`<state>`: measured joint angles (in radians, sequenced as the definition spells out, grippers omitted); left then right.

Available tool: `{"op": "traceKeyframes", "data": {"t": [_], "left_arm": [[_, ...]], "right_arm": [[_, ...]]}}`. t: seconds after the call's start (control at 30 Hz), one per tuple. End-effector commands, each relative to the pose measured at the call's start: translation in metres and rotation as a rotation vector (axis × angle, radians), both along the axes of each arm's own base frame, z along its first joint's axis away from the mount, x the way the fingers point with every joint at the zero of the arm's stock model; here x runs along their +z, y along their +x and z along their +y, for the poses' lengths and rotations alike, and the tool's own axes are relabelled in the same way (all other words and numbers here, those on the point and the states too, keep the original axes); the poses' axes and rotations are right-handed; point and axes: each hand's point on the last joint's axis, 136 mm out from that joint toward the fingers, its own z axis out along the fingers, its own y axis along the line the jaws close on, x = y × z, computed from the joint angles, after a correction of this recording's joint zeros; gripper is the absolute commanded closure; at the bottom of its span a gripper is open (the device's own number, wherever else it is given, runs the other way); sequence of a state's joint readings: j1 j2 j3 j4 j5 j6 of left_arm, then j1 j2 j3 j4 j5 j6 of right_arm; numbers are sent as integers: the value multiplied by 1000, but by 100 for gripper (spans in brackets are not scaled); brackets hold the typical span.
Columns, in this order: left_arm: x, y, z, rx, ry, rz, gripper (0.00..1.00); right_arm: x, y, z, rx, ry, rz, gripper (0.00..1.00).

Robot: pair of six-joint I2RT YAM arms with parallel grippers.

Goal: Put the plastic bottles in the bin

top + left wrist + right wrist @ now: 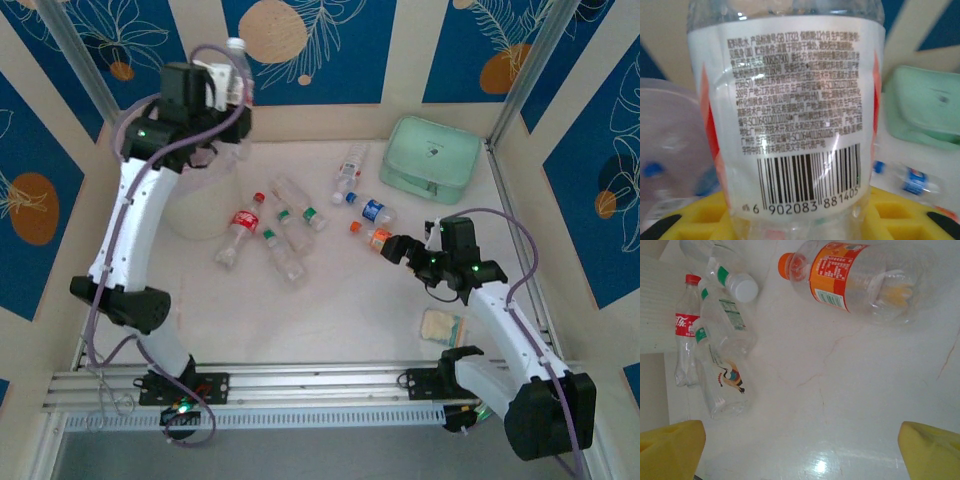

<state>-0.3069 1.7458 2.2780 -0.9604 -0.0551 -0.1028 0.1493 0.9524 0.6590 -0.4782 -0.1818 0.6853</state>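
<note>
Up by the bin at the table's far left, left gripper clamps a bottle, barcode 6 902083 881405; right gripper, jaws wide, faces the orange-label bottle.

My lab test booth: pale tabletop inside blue leaf-print panels, metal corner posts, aluminium rail in front.

The white-label bottle carries black print, a black barcode and red side stripes. The orange-capped bottle has an orange-red label. The case is mint green.
</note>
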Motion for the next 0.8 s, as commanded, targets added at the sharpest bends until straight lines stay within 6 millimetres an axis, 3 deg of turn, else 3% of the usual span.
{"op": "traceKeyframes", "data": {"t": [0.0,0.17,0.3,0.5,0.67,0.77], "left_arm": [[2,12,52,102,145,13,92],[-26,28,122,233,210,111,93],[-62,34,162,284,221,232,95],[-105,41,175,267,220,350,96],[-149,41,173,235,234,477,96],[-176,45,172,223,231,525,82]], "right_arm": [[-3,-10,-3,-4,-12,20,1],[-7,-9,-5,-13,-18,23,1],[-4,-5,-1,3,-11,21,1],[-8,-1,1,7,-5,33,1],[-13,-3,0,4,-6,40,1],[-15,-4,-1,4,-14,43,1]]}}
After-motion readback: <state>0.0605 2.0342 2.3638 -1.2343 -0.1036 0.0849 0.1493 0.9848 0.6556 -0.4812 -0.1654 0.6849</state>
